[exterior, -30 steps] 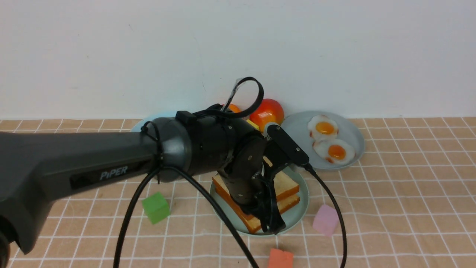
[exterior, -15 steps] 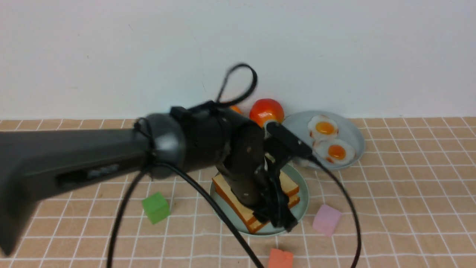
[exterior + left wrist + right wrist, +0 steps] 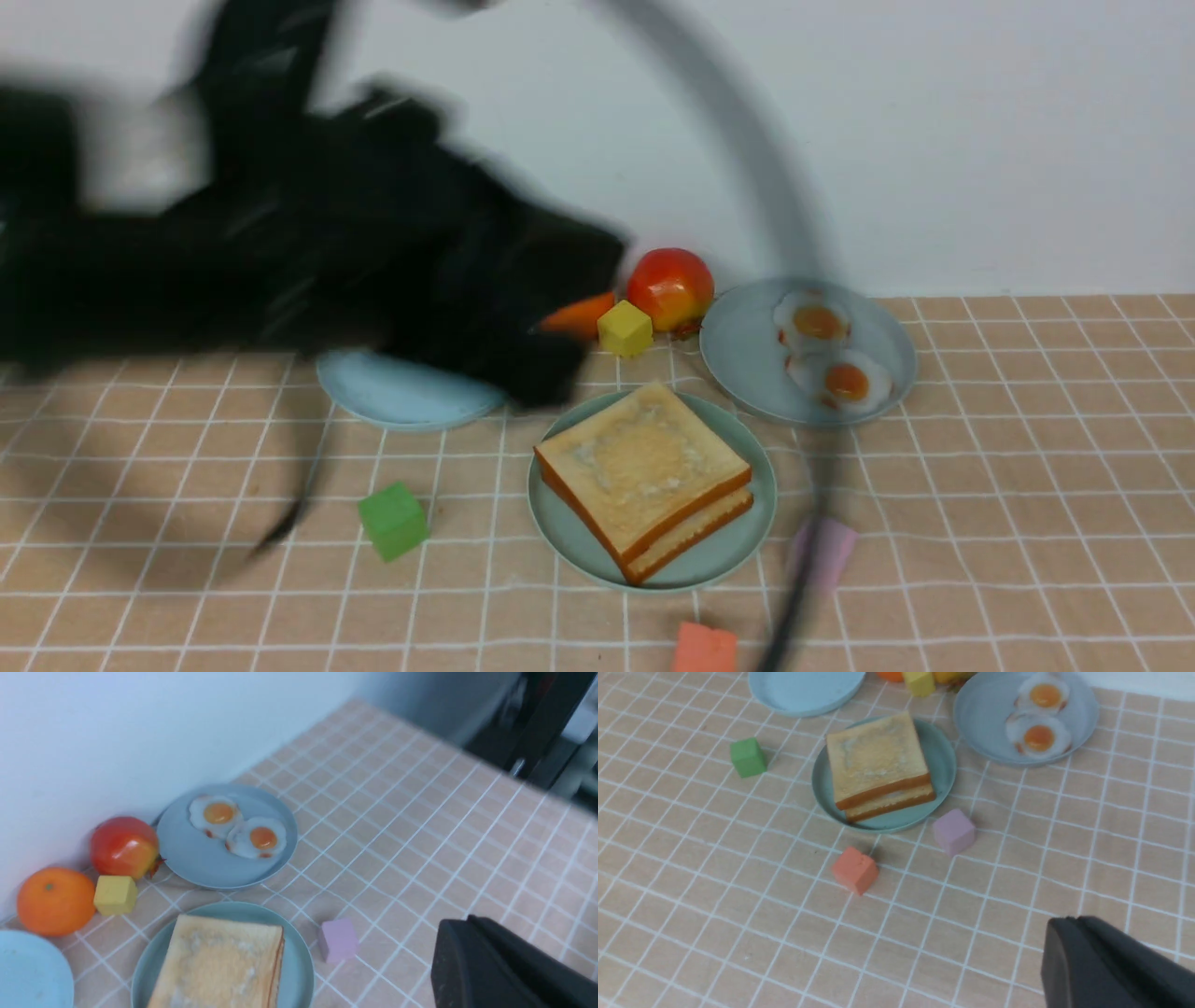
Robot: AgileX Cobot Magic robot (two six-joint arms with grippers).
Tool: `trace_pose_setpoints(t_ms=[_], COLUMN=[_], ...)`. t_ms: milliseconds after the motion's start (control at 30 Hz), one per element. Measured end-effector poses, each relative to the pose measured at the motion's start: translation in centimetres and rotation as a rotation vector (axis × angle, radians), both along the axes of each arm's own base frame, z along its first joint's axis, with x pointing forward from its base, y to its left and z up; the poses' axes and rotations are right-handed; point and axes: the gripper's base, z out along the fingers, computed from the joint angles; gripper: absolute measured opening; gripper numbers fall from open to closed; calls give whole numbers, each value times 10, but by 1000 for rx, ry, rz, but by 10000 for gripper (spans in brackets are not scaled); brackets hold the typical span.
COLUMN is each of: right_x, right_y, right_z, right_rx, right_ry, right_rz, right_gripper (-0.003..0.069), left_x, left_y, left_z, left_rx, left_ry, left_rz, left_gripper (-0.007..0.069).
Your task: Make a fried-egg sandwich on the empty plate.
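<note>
The surface (image 3: pixel 1027 523) is a peach cloth ruled in white squares, pushed up against a plain white wall (image 3: pixel 934 140). In my left wrist view, dark framework (image 3: pixel 542 723) stands beyond its far edge, upper right. The lettering on my left arm (image 3: pixel 420 271) is smeared past reading. Half a second ago that arm lay low across the mint-green plate (image 3: pixel 747 546), with its tool down at the toast. Now it is a black blur in the upper left, and its cable (image 3: pixel 789 224) arcs down the right side. The toast stack (image 3: pixel 644 467), one slice on the other, sits uncovered on that plate, lower middle. Two fried eggs (image 3: pixel 845 381) lie on the grey-blue plate (image 3: pixel 738 359) just behind. My left tool (image 3: pixel 460 933) is clenched on nothing. My right tool (image 3: pixel 1066 933) looks the same, fingers pressed together over bare cloth.
</note>
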Motion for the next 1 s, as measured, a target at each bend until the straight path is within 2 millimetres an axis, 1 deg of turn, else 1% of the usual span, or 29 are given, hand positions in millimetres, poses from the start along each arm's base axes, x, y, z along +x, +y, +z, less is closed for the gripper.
trace_pose_setpoints(t_ms=[67,100,133,167,200,233,300,367,433,467,500,533,600,700,733,800,867,1000], right_x=[-8,-11,-17,-18,-24,-24,-30,-34,-32,-29,-28,-21,-16,1,3,13,16,24], right_y=[-3,-4,-6,-7,-8,-8,-9,-10,-10,-10,-10,-10,-9,-9,-9,-10,-10,-9], right_z=[-2,-3,-8,-8,-17,-17,-30,-41,-44,-52,-54,-60,-63,-78,-81,-93,-101,-128], right_rx=[-1,1,12,15,39,43,83,132,145,183,188,221,249,322,325,354,360,349], right_ry=[-30,-35,-48,-50,-60,-63,-71,-102,-110,-137,-134,-153,-176,-255,-254,-306,-314,-272], right_rz=[-22,-29,-46,-50,-66,-69,-93,-120,-128,-149,-154,-174,-185,-222,-226,-251,-261,-280], right_gripper=[-1,-1,-1,-1,-1,-1,0,0,0,0,0,0,0,3,3,4,5,11], left_x=[-19,-22,-37,-36,-50,-51,-66,-79,-82,-87,-88,-90,-91,-91,-91,-91,-91,-91], left_y=[19,22,38,38,53,55,73,89,93,99,100,103,103,103,103,102,102,101], left_z=[-20,-25,-40,-44,-63,-64,-81,-90,-95,-102,-102,-109,-113,-122,-123,-125,-126,-128], left_rx=[-28,-36,-89,-86,-141,-155,-238,-333,-349,-381,-387,-391,-386,-367,-367,-351,-345,-330], left_ry=[-18,-22,-53,-49,-79,-92,-164,-254,-268,-297,-301,-305,-301,-283,-282,-266,-260,-244], left_rz=[18,22,45,48,73,80,115,147,153,163,164,166,166,165,166,159,157,150], left_gripper=[-13,-13,-13,-13,-13,-13,-13,-13,-13,-13,-13,-13,-13,-13,-13,-13,-13,-13])
